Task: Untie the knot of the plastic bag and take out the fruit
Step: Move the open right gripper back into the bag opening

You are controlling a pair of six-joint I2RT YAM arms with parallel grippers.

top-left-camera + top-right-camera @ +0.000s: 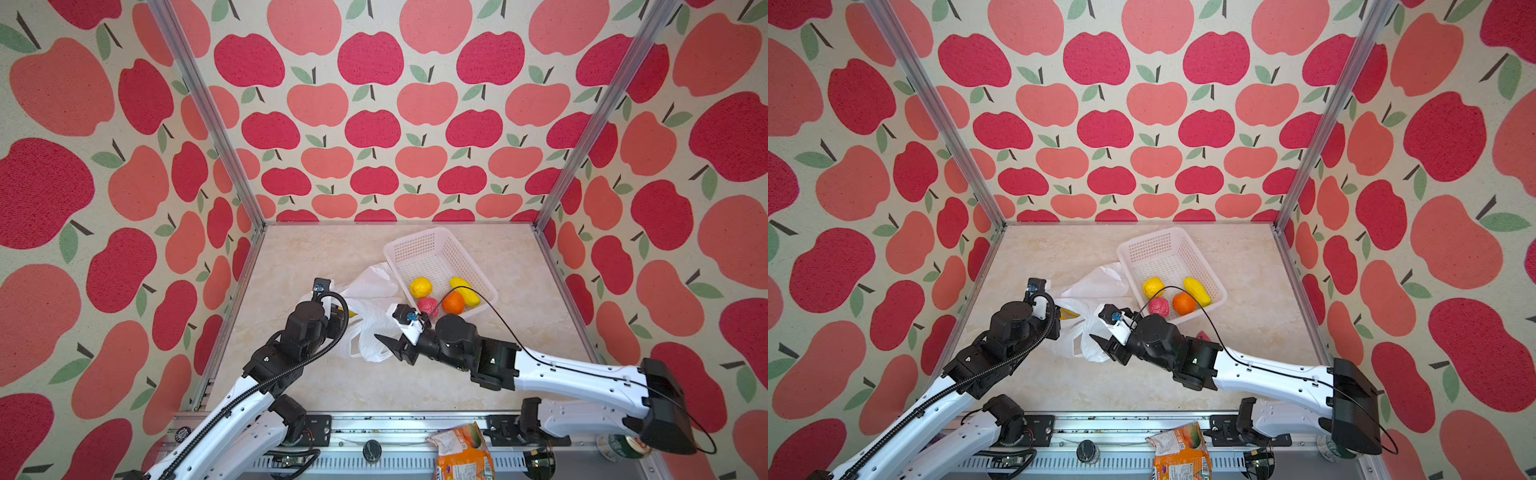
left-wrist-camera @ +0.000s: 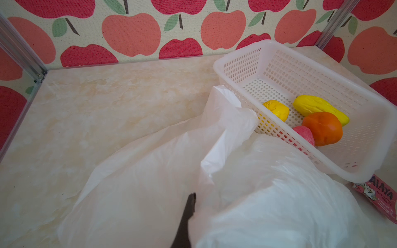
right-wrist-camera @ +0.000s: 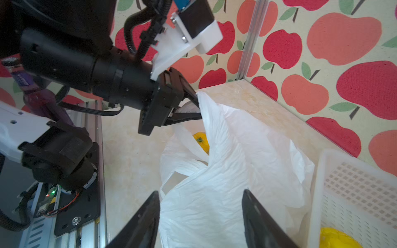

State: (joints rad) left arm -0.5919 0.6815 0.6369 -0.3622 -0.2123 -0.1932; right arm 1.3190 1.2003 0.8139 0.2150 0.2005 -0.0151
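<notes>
Plastic bag (image 1: 374,307) stretches near-to-far, handles (image 1: 368,353) nearest, left fingers (image 3: 185,117) pinching it, right fingers (image 3: 146,219) apart.

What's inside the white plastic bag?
One yellow fruit shows through the open mouth of the plastic bag. The crinkled plastic covers the rest, so more fruit may hide there.

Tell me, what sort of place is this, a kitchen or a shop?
Neither, likely a robot test booth: apple-print walls on an aluminium frame enclose a table, left arm and right arm reach in, and toy-looking fruit sits in a basket.
</notes>
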